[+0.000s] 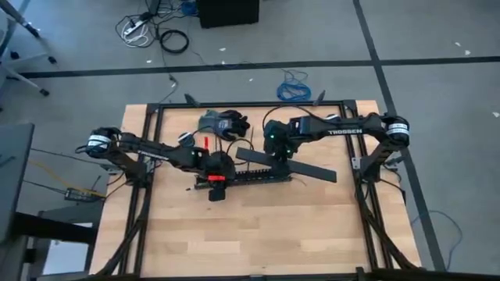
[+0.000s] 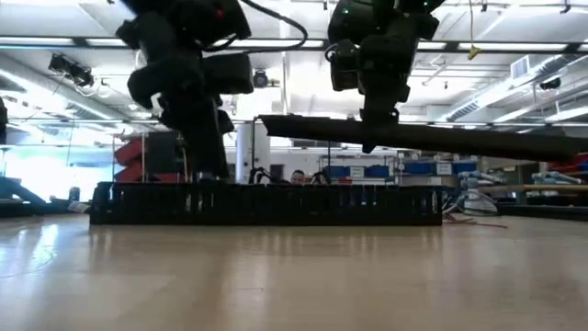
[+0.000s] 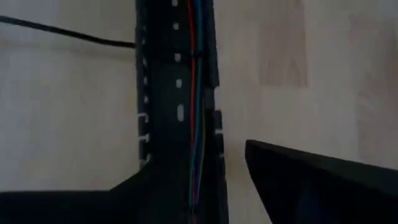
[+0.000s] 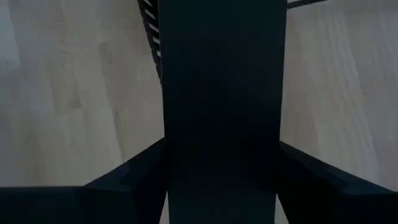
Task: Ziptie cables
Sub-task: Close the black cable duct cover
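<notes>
Cables (red, green, blue strands) run inside slotted black duct at frame centre. Left gripper over duct's left end, finger state indeterminate. Right gripper clamped on flat black cover strip, held aloft above duct, centre-right. Gloves upper centre.
</notes>
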Robot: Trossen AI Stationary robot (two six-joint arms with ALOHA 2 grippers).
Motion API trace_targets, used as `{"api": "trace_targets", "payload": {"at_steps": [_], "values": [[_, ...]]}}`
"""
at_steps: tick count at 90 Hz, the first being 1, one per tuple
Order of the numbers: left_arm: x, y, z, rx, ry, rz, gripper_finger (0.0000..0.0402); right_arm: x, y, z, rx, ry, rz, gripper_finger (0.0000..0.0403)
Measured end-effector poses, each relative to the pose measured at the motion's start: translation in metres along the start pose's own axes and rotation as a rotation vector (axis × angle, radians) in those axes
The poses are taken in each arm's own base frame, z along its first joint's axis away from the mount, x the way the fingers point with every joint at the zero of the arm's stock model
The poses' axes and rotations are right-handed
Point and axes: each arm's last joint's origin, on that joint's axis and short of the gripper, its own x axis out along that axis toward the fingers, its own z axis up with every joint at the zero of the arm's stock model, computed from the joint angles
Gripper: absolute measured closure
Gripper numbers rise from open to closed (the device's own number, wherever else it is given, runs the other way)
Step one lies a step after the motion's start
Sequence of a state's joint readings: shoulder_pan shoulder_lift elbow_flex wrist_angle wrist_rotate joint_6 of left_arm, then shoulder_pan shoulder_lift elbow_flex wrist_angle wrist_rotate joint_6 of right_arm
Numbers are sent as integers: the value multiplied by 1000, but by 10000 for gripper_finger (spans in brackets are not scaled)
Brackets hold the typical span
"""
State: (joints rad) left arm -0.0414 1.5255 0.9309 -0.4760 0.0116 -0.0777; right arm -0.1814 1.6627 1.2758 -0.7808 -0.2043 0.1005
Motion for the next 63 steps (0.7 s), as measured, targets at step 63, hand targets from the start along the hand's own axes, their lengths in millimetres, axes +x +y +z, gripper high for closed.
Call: {"api": "trace_targets", "payload": {"at_steps": [63], "values": [[-105,20,-30,-72,-218,190,239,37,19,6,-246,76,-46,160]]}}
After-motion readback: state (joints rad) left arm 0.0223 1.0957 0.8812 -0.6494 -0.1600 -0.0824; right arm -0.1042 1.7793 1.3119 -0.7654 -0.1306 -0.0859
